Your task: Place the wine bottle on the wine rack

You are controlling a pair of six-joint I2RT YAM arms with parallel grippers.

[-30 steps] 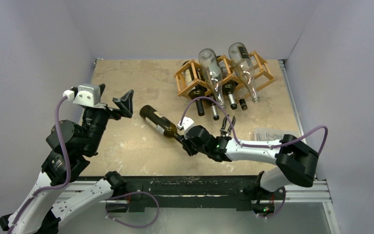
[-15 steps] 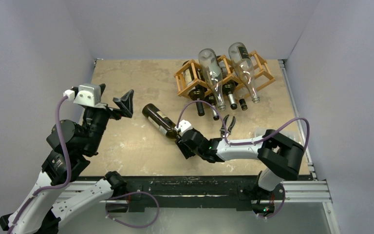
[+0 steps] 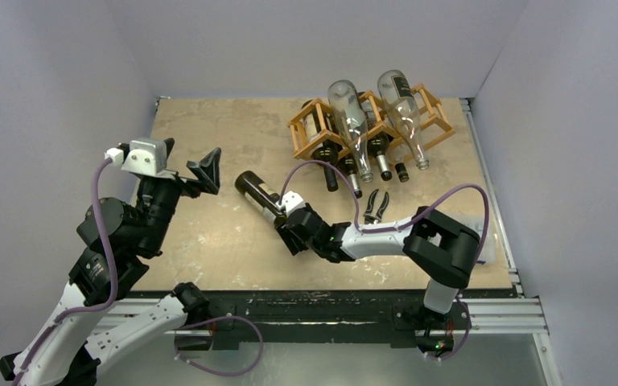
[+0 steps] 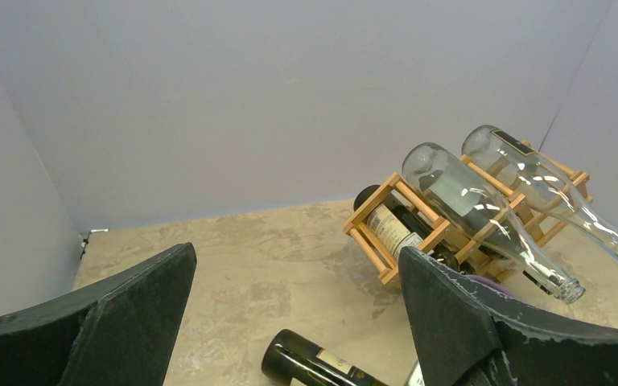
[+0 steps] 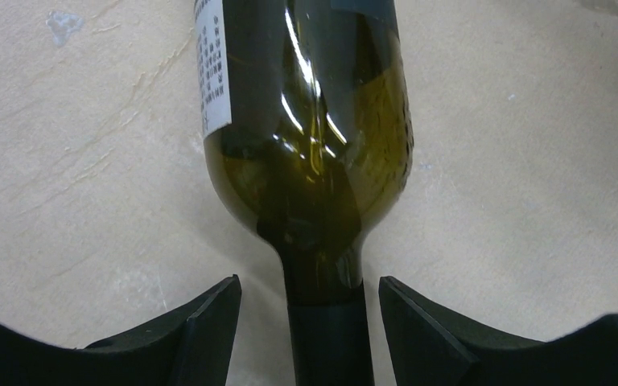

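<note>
A dark green wine bottle (image 3: 257, 192) lies on its side on the table, base to the far left, neck toward my right gripper (image 3: 287, 227). In the right wrist view the bottle (image 5: 310, 145) has its neck between my open fingers (image 5: 201, 326), with gaps on both sides. The wooden wine rack (image 3: 370, 125) stands at the back right and holds several bottles; it also shows in the left wrist view (image 4: 451, 229). My left gripper (image 3: 209, 169) is open and empty, raised to the left of the bottle (image 4: 314, 366).
Black pliers (image 3: 376, 205) lie on the table right of the bottle. A clear plastic item (image 3: 483, 241) sits at the right edge behind the right arm. Grey walls close in the table on three sides.
My right arm has moved left and forward along the table, bringing its open fingers around the bottle's neck. The bottle and the left arm have hardly moved.
</note>
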